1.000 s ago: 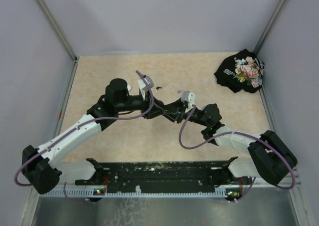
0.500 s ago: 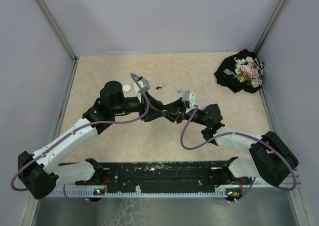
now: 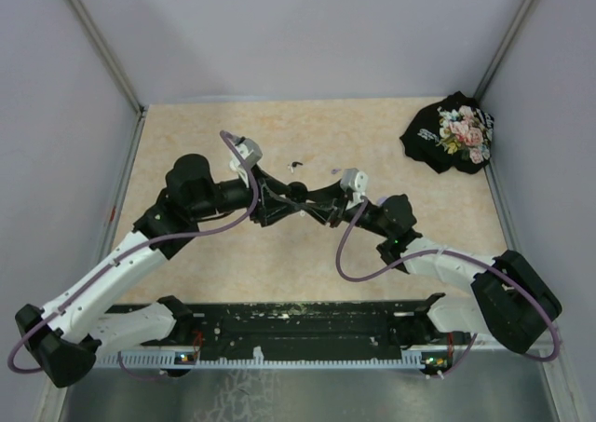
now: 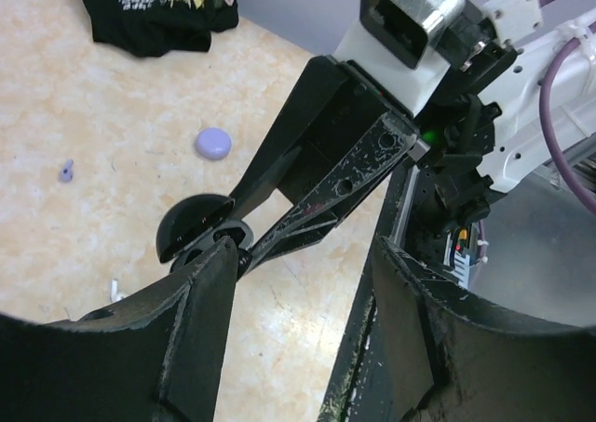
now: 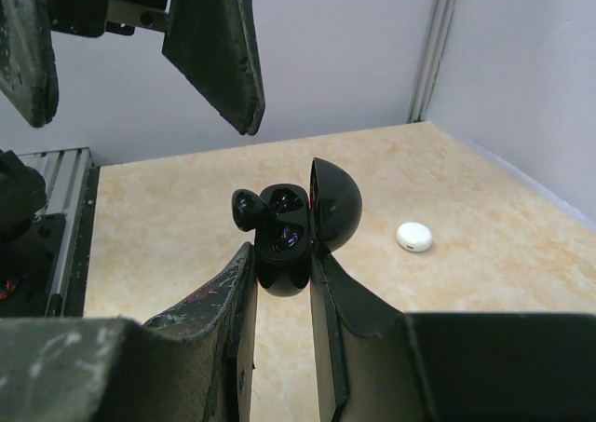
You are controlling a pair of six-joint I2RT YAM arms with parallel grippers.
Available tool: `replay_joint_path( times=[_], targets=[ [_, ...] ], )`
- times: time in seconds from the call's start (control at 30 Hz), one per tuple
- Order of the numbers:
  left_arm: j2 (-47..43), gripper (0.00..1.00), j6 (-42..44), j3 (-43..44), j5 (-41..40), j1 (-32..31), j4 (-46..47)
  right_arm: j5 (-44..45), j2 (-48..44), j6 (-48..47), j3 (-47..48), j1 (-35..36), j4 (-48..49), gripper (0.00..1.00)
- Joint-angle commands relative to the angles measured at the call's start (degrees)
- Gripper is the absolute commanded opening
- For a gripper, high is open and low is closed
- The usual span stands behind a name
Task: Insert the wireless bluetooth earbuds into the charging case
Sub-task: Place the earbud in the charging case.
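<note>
Nearest, at the 6 o'clock edge of the table (image 3: 233, 254), the two arm bases are seen, and both arms are angled inward so that the grippers meet just past the table's middle. The right gripper (image 5: 279, 264) is closed narrowly on the black charging case (image 5: 296, 228), which is held above the table. In the right wrist view its lid is swung open toward 3 o'clock. A black earbud (image 5: 247, 208) is seen at the case's mouth, at about 10 o'clock; whether it is fully seated cannot be told. The left gripper (image 4: 303, 259) is held just beside the case with its jaws spread apart, and nothing is gripped between them. Farther out, in the left wrist view, a purple earbud (image 4: 66, 170) is seen lying on the table, with a lavender disc (image 4: 212, 142) near it at its 2 o'clock. A white disc (image 5: 413, 237) is seen lying apart from the case. At the table's 1 o'clock corner a black flowered cloth (image 3: 450, 133) is bunched.
</note>
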Motion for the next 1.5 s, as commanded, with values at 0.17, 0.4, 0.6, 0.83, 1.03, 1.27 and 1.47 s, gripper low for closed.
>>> replay_joint_path(
  times=[0.17, 0.4, 0.6, 0.83, 1.03, 1.27, 1.47],
  targets=[
    [1.5, 0.67, -3.0, 1.1, -3.2, -0.1, -4.3, 1.9, -1.6, -0.8, 1.9, 0.5, 1.4, 0.00],
    [3.2, 0.67, -3.2, 2.3, -3.7, -0.1, -5.8, 1.7, -1.7, -0.5, 1.9, 0.6, 1.8, 0.00],
    [3.2, 0.65, -4.0, 2.9, -1.9, -0.1, -6.6, 2.2, -1.8, -0.4, 1.6, 0.5, 1.8, 0.00],
    [3.0, 0.63, -4.3, 3.4, 0.3, -0.1, -7.7, 2.4, -1.6, -0.5, 1.6, 0.5, 1.7, 0.00],
    [4.2, 0.62, -5.0, 3.9, 2.2, -0.1, -7.1, 2.3, -1.8, -0.4, 1.6, 0.5, 1.5, 0.00],
    [4.7, 0.63, -5.3, 4.0, 2.0, -0.2, -4.7, 2.1, -2.0, -0.5, 1.6, 0.5, 1.3, 0.00],
    [6.2, 0.63, -5.6, 4.9, 3.5, -0.3, -4.5, 2.1, -2.3, -0.5, 1.6, 0.5, 0.9, 0.00]
  ],
)
